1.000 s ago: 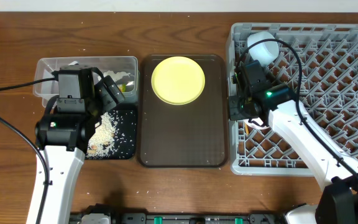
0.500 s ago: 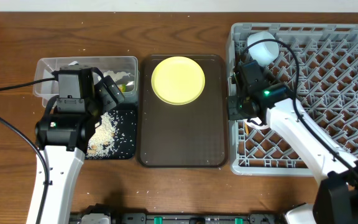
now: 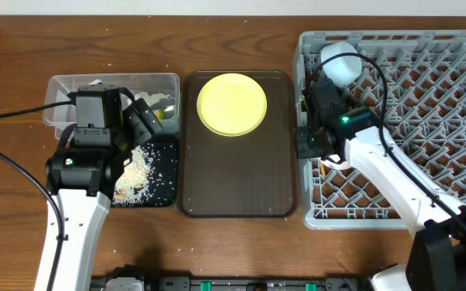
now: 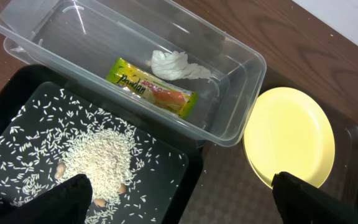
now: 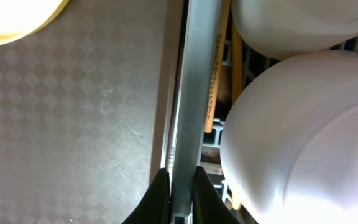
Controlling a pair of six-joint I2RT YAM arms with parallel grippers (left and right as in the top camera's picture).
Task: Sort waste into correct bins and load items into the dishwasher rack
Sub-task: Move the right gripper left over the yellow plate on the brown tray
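My right gripper [image 5: 180, 186] is shut on the left wall [image 5: 194, 93] of the grey dishwasher rack [image 3: 395, 36]; in the overhead view that gripper [image 3: 307, 145] is at the wall's middle. Inside the rack lie the wooden chopsticks [image 5: 215, 74], a pale bowl [image 5: 303, 137] and another white piece [image 3: 340, 61]. The yellow plate [image 3: 231, 103] sits on the brown tray. My left gripper [image 4: 179, 196] is open and empty above the black tray [image 4: 185, 180], which holds the rice [image 4: 101, 152]. The clear tub [image 4: 241, 56] holds the wrapper [image 4: 152, 87] and the tissue [image 4: 176, 65].
The brown serving tray [image 3: 233, 178] lies between the two bins and the rack, close against the rack's left wall. Cables run from both arms. Bare wooden table [image 3: 6, 178] surrounds everything.
My right gripper has barely moved at the rack's wall. The left arm has not moved.
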